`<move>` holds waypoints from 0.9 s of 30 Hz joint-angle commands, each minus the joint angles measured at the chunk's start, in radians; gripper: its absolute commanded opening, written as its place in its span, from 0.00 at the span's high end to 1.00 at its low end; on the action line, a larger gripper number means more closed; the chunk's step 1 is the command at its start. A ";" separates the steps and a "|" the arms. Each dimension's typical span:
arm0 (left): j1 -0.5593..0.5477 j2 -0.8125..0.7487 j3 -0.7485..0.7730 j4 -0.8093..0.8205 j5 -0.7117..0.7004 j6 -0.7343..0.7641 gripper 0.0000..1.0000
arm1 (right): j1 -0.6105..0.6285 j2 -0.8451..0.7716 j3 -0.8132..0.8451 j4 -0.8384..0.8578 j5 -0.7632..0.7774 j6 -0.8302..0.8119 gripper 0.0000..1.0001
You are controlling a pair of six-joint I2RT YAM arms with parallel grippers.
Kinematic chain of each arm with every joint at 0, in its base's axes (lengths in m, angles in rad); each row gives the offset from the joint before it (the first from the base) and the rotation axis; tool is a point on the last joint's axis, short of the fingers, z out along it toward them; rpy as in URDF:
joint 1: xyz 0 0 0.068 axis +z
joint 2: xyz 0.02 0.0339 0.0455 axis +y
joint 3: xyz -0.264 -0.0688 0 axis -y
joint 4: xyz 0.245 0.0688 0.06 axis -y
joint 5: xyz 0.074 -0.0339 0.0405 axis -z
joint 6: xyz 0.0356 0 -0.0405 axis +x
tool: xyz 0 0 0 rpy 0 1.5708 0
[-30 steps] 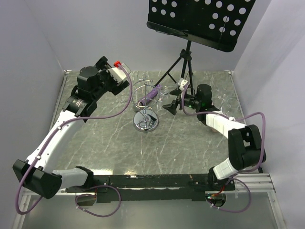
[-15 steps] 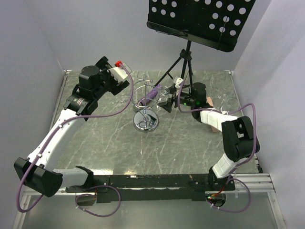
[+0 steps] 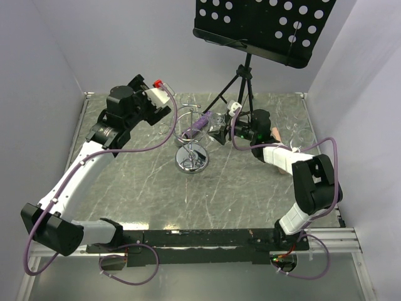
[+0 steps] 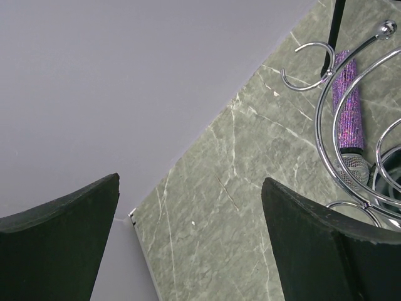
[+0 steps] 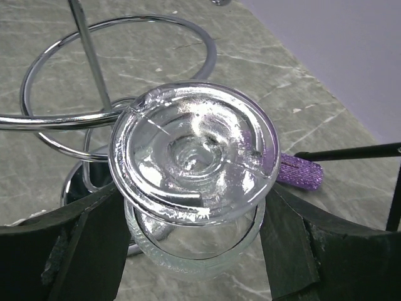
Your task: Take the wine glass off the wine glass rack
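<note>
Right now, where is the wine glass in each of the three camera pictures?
Top external: wine glass just above centre, between the chrome rack and the right end effector.
Left wrist: not in it.
Right wrist: centre, upside down, foot toward the camera, between the fingers.
Shared landmark: the purple glittery microphone.

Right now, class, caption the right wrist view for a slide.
Right gripper straddling the upside-down wine glass at the chrome wine glass rack.
</note>
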 commanded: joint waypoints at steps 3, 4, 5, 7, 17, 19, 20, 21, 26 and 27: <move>0.003 0.000 0.043 0.043 0.013 -0.024 0.00 | -0.005 -0.058 0.032 0.041 0.072 -0.026 0.36; 0.003 0.000 0.041 0.049 0.013 -0.022 0.00 | -0.006 -0.058 0.032 0.044 0.080 -0.026 0.36; 0.003 0.002 0.041 0.052 0.009 -0.022 0.00 | -0.007 -0.058 0.036 0.040 0.084 -0.028 0.36; 0.003 0.005 0.041 0.061 0.004 -0.022 0.00 | -0.009 -0.055 0.038 0.043 0.094 -0.026 0.37; 0.001 0.026 0.069 0.049 0.012 -0.012 0.00 | -0.032 -0.052 0.046 0.074 0.144 0.013 0.39; 0.001 0.026 0.066 0.054 0.013 -0.013 0.00 | -0.032 -0.057 0.041 0.080 0.146 0.020 0.39; 0.001 0.028 0.062 0.054 0.013 -0.013 0.00 | -0.033 -0.060 0.039 0.080 0.144 0.020 0.39; 0.000 0.026 0.061 0.055 0.013 -0.013 0.00 | -0.032 -0.061 0.041 0.077 0.144 0.021 0.40; 0.000 0.020 0.050 0.060 0.013 -0.009 0.00 | -0.021 -0.089 0.026 0.072 0.163 -0.072 0.43; 0.000 0.017 0.047 0.061 0.013 -0.009 0.00 | -0.013 -0.094 0.018 0.077 0.181 -0.120 0.43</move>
